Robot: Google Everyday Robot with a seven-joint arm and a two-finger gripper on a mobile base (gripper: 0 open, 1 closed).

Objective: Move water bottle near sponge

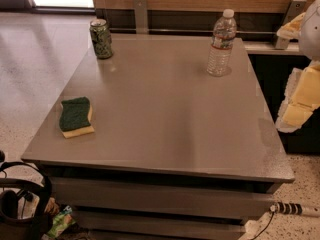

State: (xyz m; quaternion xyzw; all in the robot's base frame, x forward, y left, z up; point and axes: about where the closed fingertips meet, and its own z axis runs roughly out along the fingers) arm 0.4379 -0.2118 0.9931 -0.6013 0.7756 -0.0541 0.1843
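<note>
The water bottle is a tall clear ribbed bottle with a white cap and a red-and-white label band. It stands upright at the far right of the grey table. The sponge lies flat near the table's left front edge, dark green top over a yellow base. My gripper, white and yellow, hangs at the right edge of the view, beyond the table's right side, to the right of the bottle and nearer the camera. It touches nothing. The bottle and sponge are far apart.
A green patterned can stands at the table's far left corner. A wooden wall with metal brackets runs behind the table. A black bag sits on the floor at the front left. A cable lies at the front right.
</note>
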